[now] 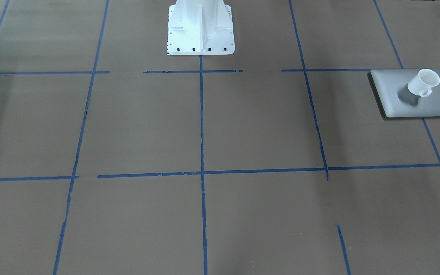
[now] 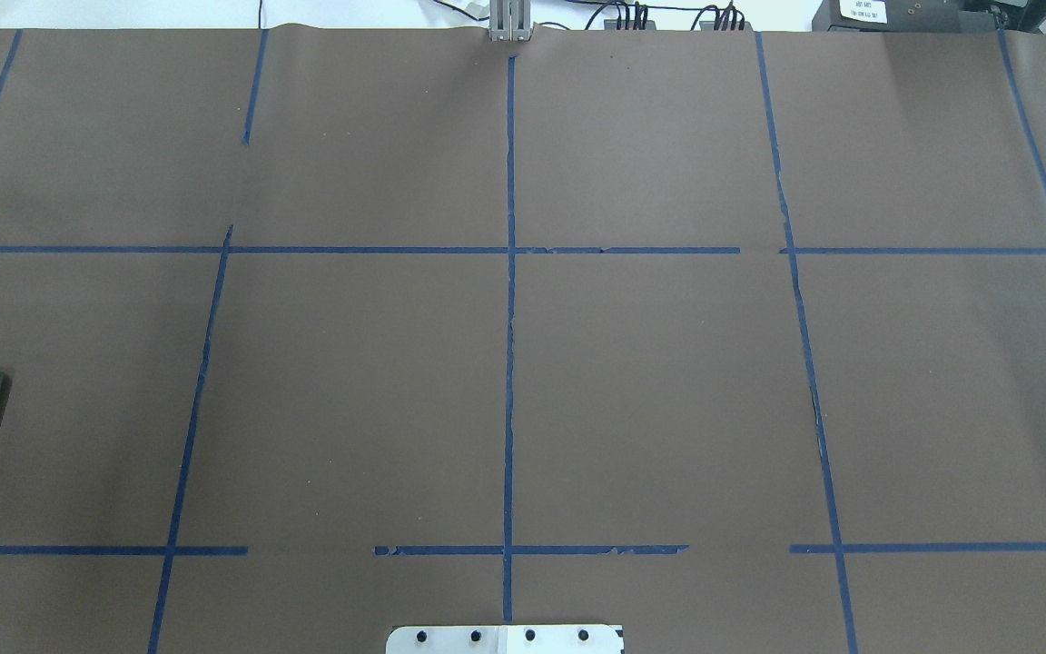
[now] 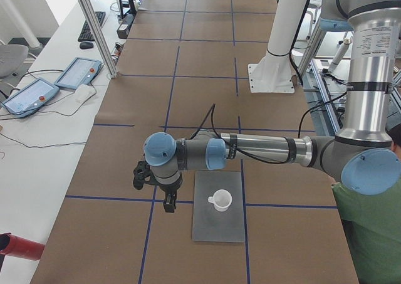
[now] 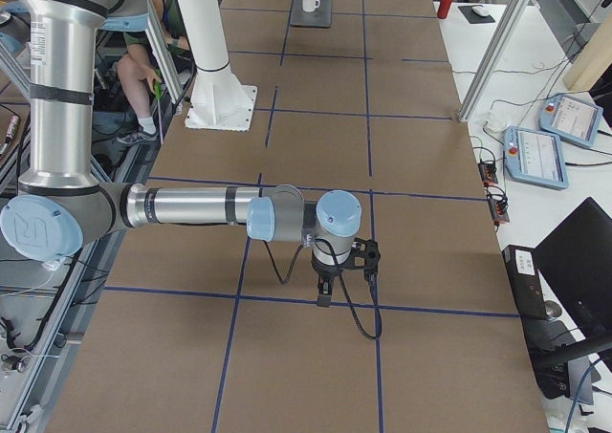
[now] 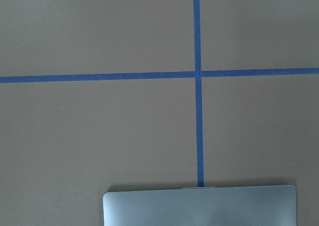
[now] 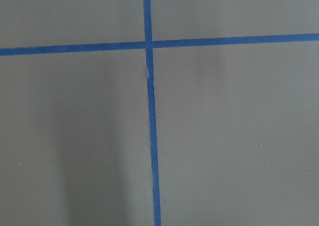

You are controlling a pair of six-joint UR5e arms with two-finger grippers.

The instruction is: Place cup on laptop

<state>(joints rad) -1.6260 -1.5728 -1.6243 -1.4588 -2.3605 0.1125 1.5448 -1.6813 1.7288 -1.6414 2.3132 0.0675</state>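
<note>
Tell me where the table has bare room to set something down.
The taped squares from the base across to the laptop are bare. The laptop's end is crowded: the cup stands on its lid and the left gripper hangs beside it.

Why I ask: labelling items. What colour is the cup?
The cup is plain white, clearest in the exterior front-facing view.

Small white cup [image 1: 424,82] upright atop closed silver-grey laptop [image 1: 439,105], near its centre

Cup [image 1: 423,83] on laptop [image 1: 434,105] — left end of table [image 1: 243,126]
</note>
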